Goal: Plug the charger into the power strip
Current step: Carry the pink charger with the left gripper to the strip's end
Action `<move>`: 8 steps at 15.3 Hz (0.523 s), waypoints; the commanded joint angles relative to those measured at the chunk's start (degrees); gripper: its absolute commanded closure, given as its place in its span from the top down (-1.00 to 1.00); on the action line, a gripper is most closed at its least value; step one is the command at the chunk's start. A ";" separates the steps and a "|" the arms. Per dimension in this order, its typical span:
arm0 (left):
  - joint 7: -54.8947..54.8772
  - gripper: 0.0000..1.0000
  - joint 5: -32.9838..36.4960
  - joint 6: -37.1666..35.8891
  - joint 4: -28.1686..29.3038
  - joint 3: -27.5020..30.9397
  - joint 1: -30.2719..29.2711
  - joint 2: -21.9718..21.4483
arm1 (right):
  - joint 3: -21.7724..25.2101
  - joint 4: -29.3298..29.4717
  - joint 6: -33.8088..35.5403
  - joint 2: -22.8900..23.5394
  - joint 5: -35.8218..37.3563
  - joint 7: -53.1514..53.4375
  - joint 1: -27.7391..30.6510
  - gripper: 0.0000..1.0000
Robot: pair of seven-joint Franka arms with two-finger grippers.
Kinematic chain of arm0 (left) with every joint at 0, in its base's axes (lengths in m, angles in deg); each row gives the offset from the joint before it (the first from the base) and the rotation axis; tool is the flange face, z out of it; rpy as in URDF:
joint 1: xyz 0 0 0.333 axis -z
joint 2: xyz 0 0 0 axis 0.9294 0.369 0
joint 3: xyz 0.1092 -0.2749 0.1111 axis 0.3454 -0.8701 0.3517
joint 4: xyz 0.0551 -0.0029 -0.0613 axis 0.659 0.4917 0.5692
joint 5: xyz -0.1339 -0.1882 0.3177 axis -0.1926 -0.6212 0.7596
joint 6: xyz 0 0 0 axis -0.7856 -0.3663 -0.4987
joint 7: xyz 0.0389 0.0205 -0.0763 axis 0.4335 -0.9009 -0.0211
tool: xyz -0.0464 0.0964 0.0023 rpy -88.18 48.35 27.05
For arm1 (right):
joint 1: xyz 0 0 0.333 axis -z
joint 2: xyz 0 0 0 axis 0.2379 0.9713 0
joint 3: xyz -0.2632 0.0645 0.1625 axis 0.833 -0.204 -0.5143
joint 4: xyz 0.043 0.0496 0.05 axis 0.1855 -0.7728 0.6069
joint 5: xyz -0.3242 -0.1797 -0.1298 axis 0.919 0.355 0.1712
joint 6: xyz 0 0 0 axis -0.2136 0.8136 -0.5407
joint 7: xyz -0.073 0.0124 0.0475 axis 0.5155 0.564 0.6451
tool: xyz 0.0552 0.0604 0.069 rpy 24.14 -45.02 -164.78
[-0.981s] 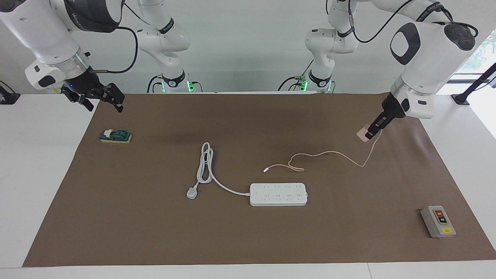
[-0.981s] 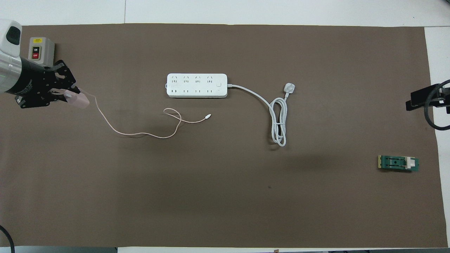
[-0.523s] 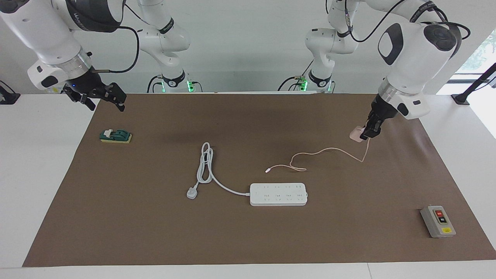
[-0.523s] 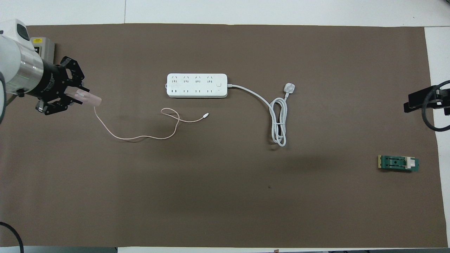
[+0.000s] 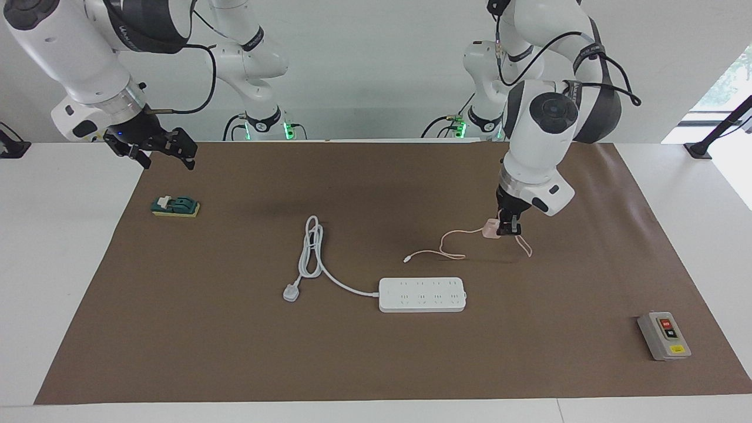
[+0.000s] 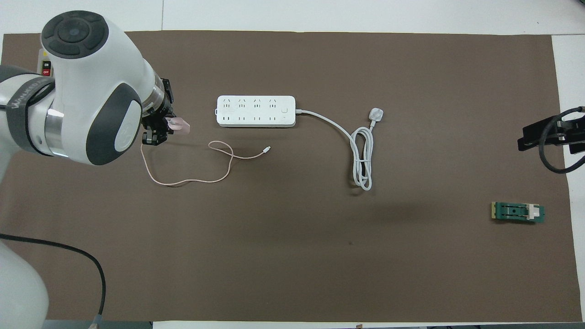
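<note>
My left gripper (image 5: 505, 229) is shut on the pale pink charger (image 5: 490, 228) and holds it well above the mat, over a spot beside the power strip's end toward the left arm's end of the table. It shows in the overhead view too, gripper (image 6: 157, 130) and charger (image 6: 179, 124). Its thin pink cable (image 6: 192, 181) trails on the mat, nearer to the robots than the strip. The white power strip (image 5: 422, 294) (image 6: 256, 111) lies flat mid-table, sockets up. My right gripper (image 5: 161, 150) (image 6: 532, 137) is open and waits over the mat's edge.
The strip's thick white cord is coiled with its three-pin plug (image 5: 291, 292) (image 6: 375, 114) toward the right arm's end. A grey button box (image 5: 664, 335) stands at the left arm's end. A green switch block (image 5: 175, 207) (image 6: 518, 212) lies under the right gripper's side.
My left gripper has carried the charger from the left arm's end of the mat toward the middle, close to the power strip, dragging the cable along. The right gripper shifted slightly.
</note>
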 commanded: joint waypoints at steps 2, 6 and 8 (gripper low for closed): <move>4.38 -1.00 1.27 -4.96 -15.55 1.26 1.59 12.10 | -0.16 -1.52 0.38 -1.64 0.46 0.58 0.41 1.00; 5.26 -1.00 0.66 -7.72 -26.23 2.58 2.29 20.23 | -0.16 -1.43 0.38 -1.64 0.46 0.58 0.50 1.00; 5.26 -1.00 0.74 -6.75 -26.06 2.49 3.43 21.71 | -0.16 -1.52 0.38 -1.72 0.46 0.58 0.33 1.00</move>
